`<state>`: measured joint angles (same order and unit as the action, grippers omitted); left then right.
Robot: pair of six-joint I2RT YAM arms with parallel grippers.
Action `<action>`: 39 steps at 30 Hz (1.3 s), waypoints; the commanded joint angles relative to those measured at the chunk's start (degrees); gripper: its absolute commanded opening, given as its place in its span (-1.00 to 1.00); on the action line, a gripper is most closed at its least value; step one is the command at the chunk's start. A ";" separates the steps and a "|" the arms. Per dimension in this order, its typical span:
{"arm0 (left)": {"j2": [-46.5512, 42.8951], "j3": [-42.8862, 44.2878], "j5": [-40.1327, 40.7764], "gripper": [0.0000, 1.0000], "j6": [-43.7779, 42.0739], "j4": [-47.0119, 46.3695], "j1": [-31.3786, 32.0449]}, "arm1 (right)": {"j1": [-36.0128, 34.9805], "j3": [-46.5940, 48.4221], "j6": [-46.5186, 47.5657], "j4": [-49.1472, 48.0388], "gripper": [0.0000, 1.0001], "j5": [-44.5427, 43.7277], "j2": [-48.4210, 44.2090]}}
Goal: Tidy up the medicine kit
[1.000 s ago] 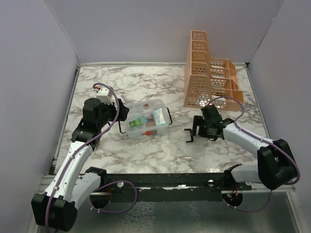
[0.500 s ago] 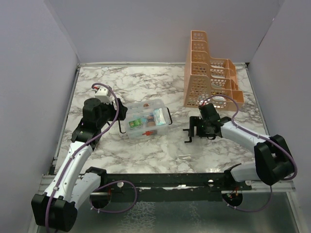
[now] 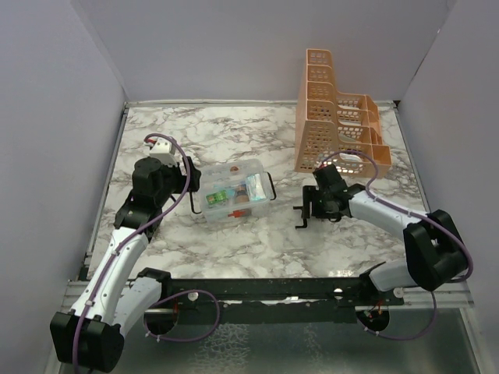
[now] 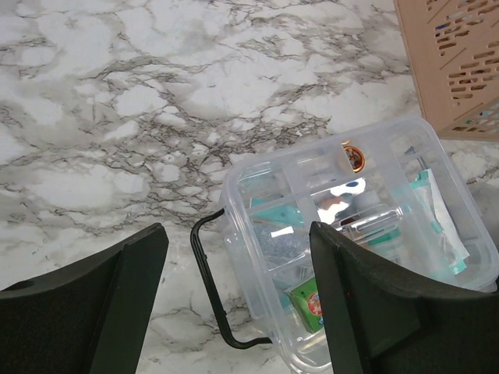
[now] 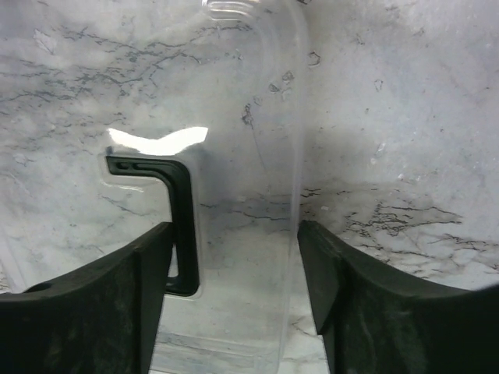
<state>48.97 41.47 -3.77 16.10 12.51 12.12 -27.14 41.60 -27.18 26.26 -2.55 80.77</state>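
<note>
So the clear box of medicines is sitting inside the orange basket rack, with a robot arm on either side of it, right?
Not quite. The clear medicine box sits on the marble table, apart from the orange basket rack and to its left, as the top external view shows. The rest holds: there is an arm on either side of it.

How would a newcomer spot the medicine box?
Find the tall orange rack at the back right of the marble table. Left of it, mid-table, sits the medicine box: see-through, with black loop handles and colourful packets inside, unlike the perforated rack.
</note>
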 commanded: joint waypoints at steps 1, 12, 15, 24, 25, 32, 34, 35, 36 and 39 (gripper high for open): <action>-0.92 1.05 6.65 0.58 -1.82 0.80 0.17 | -0.72 1.03 -4.19 2.22 0.17 -4.92 3.01; 2.51 3.15 -8.77 0.97 -4.14 2.15 0.13 | -0.67 -1.67 -11.33 4.01 0.00 -8.62 -5.53; 2.77 3.02 -15.40 0.89 -1.02 -0.67 0.18 | -0.69 -3.02 -13.41 4.94 0.00 -10.95 -9.27; 7.19 4.07 -25.43 0.79 10.43 -6.14 4.61 | -0.64 -4.60 -17.83 7.20 0.00 -14.45 -16.14; 7.56 4.06 -25.27 0.79 11.06 -6.49 6.48 | -0.64 -4.72 -18.23 7.42 0.00 -14.64 -16.85; 12.72 3.16 -19.83 0.79 18.73 -15.52 20.35 | -0.63 -5.06 -21.22 9.99 0.00 -15.12 -24.55; 15.70 4.73 -18.89 0.79 19.20 -16.48 22.67 | -0.59 -4.39 -21.79 11.23 0.00 -15.71 -27.11; 17.16 5.56 -18.71 0.79 19.39 -16.72 23.62 | -0.59 -3.95 -21.83 12.18 0.00 -15.97 -28.46; 18.47 6.34 -18.72 0.79 19.45 -16.94 24.45 | -0.63 -3.47 -21.93 12.98 0.00 -16.46 -29.67; 21.41 7.95 -18.61 0.79 19.49 -17.81 26.92 | -0.65 -2.02 -21.99 15.53 0.02 -18.00 -32.82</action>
<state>67.79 46.00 -24.01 33.74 -0.69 36.51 -27.57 36.91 -47.42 37.74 -16.34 51.96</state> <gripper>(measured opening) 0.898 0.550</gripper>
